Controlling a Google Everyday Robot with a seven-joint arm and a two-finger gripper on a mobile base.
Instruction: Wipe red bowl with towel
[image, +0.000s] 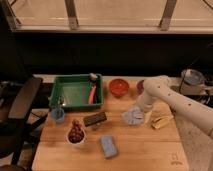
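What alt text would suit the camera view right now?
The robot's gripper hangs open over the towel on a wooden table; the red bowl sits apart behind it, beside a green tray.
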